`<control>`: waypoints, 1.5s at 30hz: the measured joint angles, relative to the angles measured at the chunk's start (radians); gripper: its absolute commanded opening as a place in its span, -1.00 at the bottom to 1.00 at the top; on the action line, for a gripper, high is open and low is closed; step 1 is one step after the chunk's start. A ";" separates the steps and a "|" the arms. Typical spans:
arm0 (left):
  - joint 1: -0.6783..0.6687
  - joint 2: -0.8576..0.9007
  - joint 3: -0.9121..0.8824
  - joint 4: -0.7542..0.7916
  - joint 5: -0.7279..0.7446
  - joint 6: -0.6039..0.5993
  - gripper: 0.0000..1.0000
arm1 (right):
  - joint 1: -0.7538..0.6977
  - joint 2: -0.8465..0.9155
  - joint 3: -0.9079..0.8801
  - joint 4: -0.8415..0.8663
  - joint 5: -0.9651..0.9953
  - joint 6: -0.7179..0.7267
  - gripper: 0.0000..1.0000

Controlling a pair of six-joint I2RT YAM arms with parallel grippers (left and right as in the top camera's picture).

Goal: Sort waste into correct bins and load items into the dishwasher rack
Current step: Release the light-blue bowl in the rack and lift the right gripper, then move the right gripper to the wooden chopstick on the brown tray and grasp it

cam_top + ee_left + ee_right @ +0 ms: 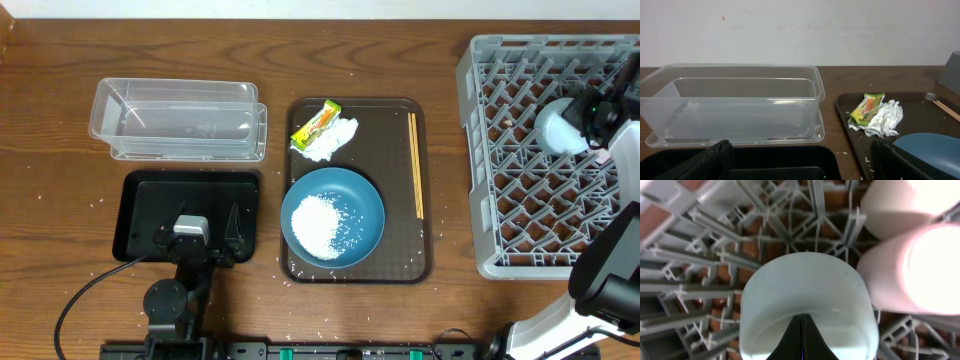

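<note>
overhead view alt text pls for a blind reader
Brown tray holds a blue plate of rice, wrapper, tissue, chopsticks. Clear tub and black tray sit left, open left gripper over the latter; right gripper over the grey rack.

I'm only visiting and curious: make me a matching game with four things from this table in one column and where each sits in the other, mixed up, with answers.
Things
1. snack wrapper
2. wooden chopsticks
3. heap of rice
4. clear tub

Places
A. on the blue plate
B. on its clear lid, beyond the black tray
C. along the right side of the brown tray
D. next to the crumpled tissue

Pairs: 1-D, 2-C, 3-A, 4-B
</note>
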 measured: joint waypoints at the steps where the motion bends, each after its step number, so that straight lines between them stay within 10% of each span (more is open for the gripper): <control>1: 0.000 0.000 0.000 0.000 0.000 0.000 0.81 | 0.000 0.000 0.000 0.007 0.000 0.000 -0.97; 27: 0.000 0.000 0.000 0.000 0.000 0.000 0.81 | 0.003 0.067 0.001 0.071 -0.087 0.000 -0.94; 30: 0.000 0.000 0.000 0.000 0.000 0.000 0.82 | 0.003 0.036 0.001 0.008 -0.101 0.003 -0.53; 32: 0.000 0.000 0.000 0.000 0.000 0.000 0.81 | 0.003 -0.014 0.001 -0.014 -0.138 -0.003 0.75; 33: 0.000 0.000 0.000 0.000 0.000 0.000 0.82 | 0.003 -0.052 0.001 -0.017 -0.186 -0.027 0.99; 45: 0.000 0.000 0.000 0.000 0.000 0.000 0.81 | 0.124 -0.406 0.064 -0.179 -0.666 -0.122 0.99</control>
